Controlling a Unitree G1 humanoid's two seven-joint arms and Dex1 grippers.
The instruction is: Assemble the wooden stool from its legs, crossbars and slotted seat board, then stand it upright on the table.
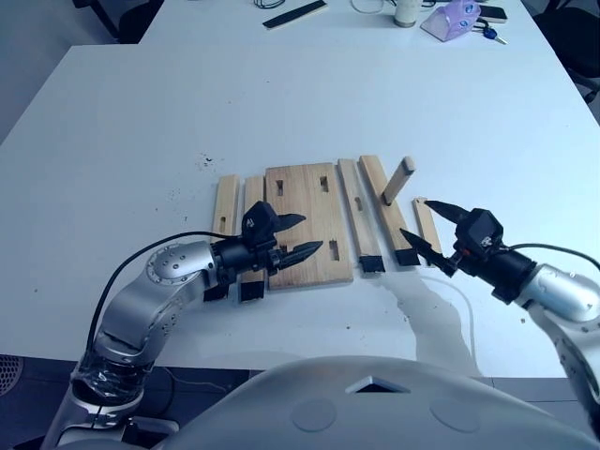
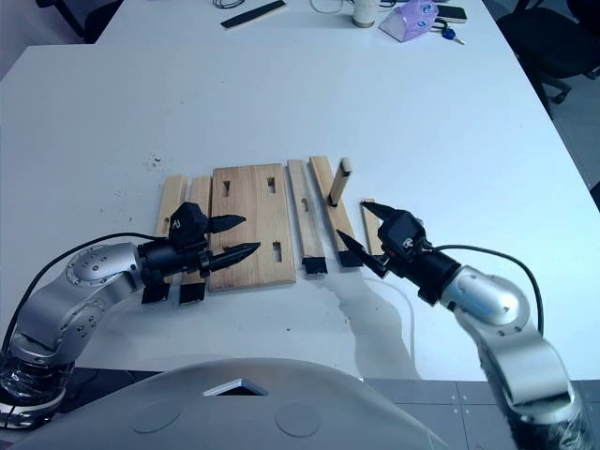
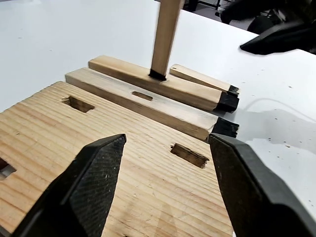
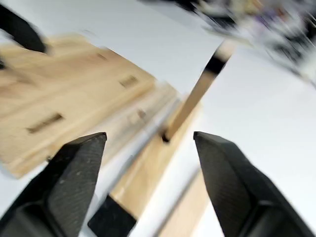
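Observation:
The slotted seat board (image 1: 305,225) lies flat mid-table. Two legs (image 1: 226,202) lie along its left side, and two more (image 1: 354,211) along its right. A crossbar (image 1: 398,180) stands tilted in the slot of the outer right leg (image 1: 384,211). A short loose crossbar (image 1: 427,225) lies just beyond that leg. My left gripper (image 1: 313,232) is open, low over the board's near left part (image 3: 98,148). My right gripper (image 1: 414,217) is open above the near ends of the outer leg and short crossbar, holding nothing; its fingers (image 4: 74,182) frame the upright crossbar (image 4: 197,94).
The white table (image 1: 141,122) has free room to the left, right and behind the parts. At its far edge are a black strip (image 1: 295,14), a cup (image 1: 406,11) and a purple object (image 1: 455,19). The front edge is close behind both grippers.

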